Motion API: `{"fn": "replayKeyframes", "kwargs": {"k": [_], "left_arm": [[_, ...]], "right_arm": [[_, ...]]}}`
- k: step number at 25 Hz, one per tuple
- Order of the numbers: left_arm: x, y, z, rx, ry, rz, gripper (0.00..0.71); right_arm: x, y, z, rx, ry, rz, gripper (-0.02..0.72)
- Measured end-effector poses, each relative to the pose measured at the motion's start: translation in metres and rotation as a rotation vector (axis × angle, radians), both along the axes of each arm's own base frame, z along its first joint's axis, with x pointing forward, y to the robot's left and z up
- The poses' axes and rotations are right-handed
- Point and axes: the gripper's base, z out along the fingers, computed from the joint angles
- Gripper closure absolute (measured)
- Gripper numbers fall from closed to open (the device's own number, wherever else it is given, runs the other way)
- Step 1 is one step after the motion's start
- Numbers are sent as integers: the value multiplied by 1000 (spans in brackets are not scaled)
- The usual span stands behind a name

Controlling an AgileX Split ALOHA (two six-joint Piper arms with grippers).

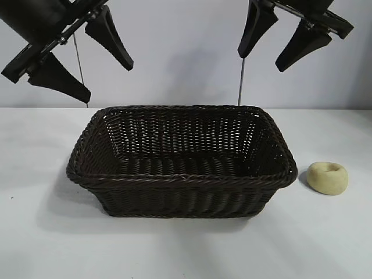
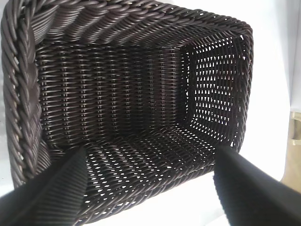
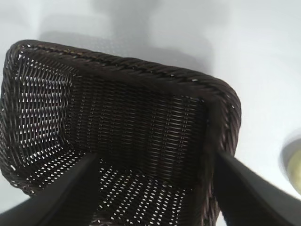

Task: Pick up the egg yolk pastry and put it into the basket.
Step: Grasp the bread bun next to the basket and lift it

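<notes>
The egg yolk pastry (image 1: 328,177), a small pale yellow bun with a dimple on top, lies on the white table just right of the basket (image 1: 174,179); a sliver of the pastry (image 3: 295,169) shows in the right wrist view. The dark brown wicker basket (image 2: 28,94) (image 3: 141,68) stands in the middle with nothing inside. My left gripper (image 1: 109,79) hangs high above the basket's left end, open and holding nothing. My right gripper (image 1: 260,63) hangs high above the basket's right end, open too, well up and left of the pastry.
Bare white table (image 1: 186,250) lies in front of the basket and to both sides. A pale wall stands behind. Two thin rods (image 1: 240,81) run down behind the arms.
</notes>
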Motion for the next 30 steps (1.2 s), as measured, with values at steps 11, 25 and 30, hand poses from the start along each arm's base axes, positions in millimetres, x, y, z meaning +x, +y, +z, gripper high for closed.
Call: {"fn": "replayKeyframes", "kwargs": {"k": [11,25,30], "left_arm": [[0,0,0,0,0,-1,168],[0,0,0,1,0,-3,168],[0,0,0,1,0,-3,168]], "right_arm": [[1,-60,-5,-99,98,-95,209],[1,-97,-8,-142,117,-177,209],[-16,-97,-35,-158,221,-169,209]]}}
